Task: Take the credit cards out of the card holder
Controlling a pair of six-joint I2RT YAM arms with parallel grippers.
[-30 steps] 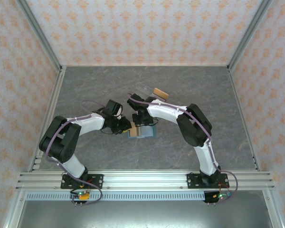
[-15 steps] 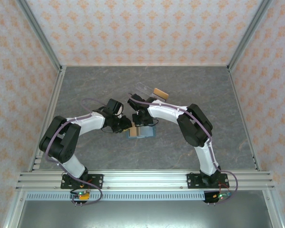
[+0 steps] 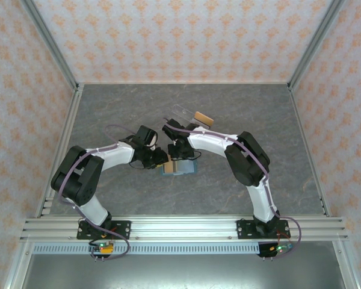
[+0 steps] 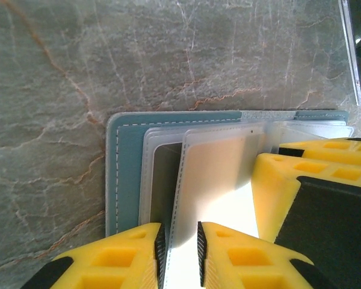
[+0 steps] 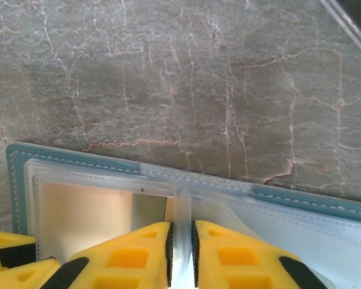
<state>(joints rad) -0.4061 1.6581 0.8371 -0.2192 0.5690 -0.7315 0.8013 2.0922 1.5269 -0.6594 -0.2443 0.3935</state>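
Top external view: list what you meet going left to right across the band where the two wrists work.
Left arm's elbow → left pincer → card holder → right arm's elbow.

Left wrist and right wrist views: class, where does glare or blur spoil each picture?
Left wrist view: glare whites out the clear sleeve between the left gripper's parted fingers; stitching on the card holder is sharp. Right wrist view: even light; the sleeve edge in the right gripper looks soft.
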